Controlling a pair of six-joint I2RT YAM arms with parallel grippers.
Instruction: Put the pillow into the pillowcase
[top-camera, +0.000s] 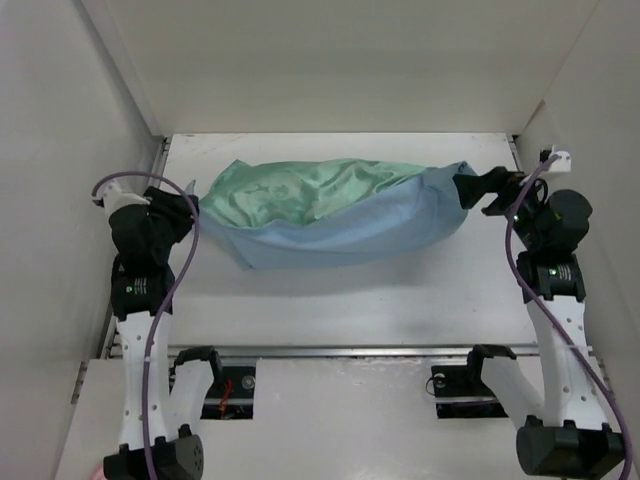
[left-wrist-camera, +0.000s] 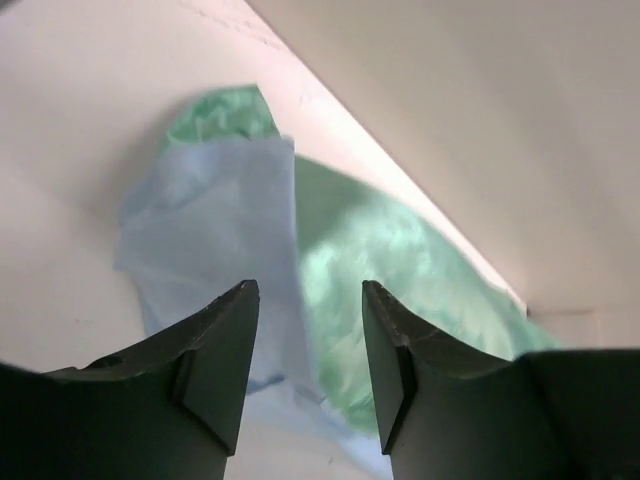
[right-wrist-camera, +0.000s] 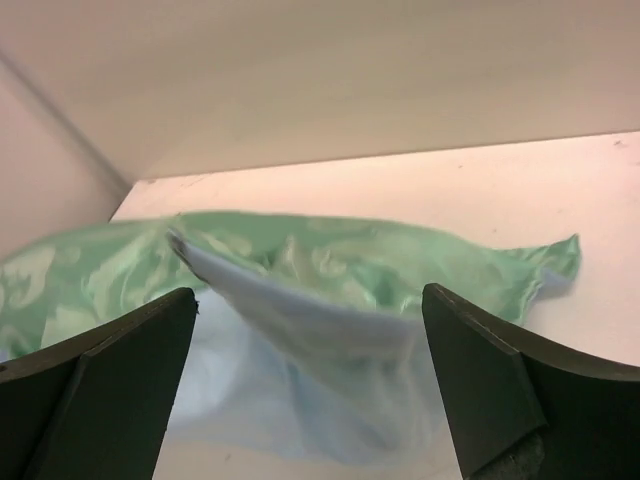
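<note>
Two claws, one at each end of the pillowcase (top-camera: 330, 215), both parted and clamped on nothing. Left gripper (top-camera: 193, 206) up against the sack's left end, fingers (left-wrist-camera: 215, 365) partway apart, blue cloth showing through the gap and running on beyond it; whether touching the pads, cannot tell. Right gripper (top-camera: 468, 190) at the sack's right end, fingers (right-wrist-camera: 100, 390) spread much wider, the rumpled blue edge showing between and beyond them, apart from either pad. Pillowcase in the air above the far half of the table (top-camera: 400, 300), lengthwise from left to right, bulging in the middle: shiny green face on top toward the far left, light blue face along the near side and the right end. Pillow hidden in every view; cannot tell from the cloth alone whether inside. From above only: both arms, the whole length of the sack and its place above the table. From the wrists only: the gap between each pair of fingers, the floral pattern on the green side in the right view, and a blue flap lying over the green in the left.
</note>
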